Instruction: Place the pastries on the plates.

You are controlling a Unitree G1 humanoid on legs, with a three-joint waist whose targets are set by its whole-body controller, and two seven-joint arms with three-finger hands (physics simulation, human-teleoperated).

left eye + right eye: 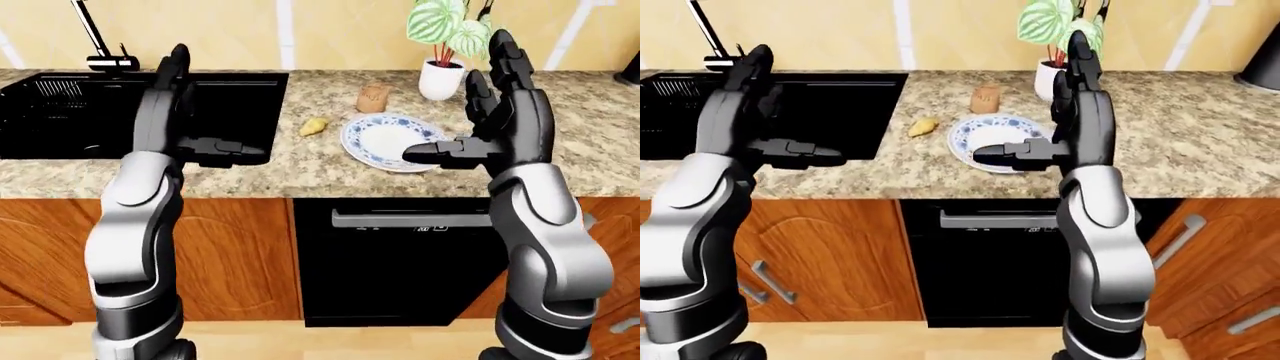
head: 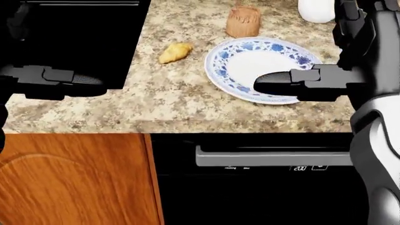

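The pastry [image 2: 175,52] is lying on the bench [image 2: 187,103], left of our spread right hand [image 1: 490,120] hovering over the plate [image 2: 237,70]. We are risking nudging the plate while reaching; our left hand [image 1: 180,112] is hanging spread, empty.

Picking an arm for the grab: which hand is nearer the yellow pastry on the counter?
Roughly even. The left hand hangs over the sink left of the pastry; the right hand is over the plate, right of it.

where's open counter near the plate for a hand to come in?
Bare granite runs along the counter's near edge, between the black sink and the plate. A narrower patch sits between the yellow pastry and the plate rim. Crowded toward the top of the head view: the brown pastry and white plant pot sit close by the plate.
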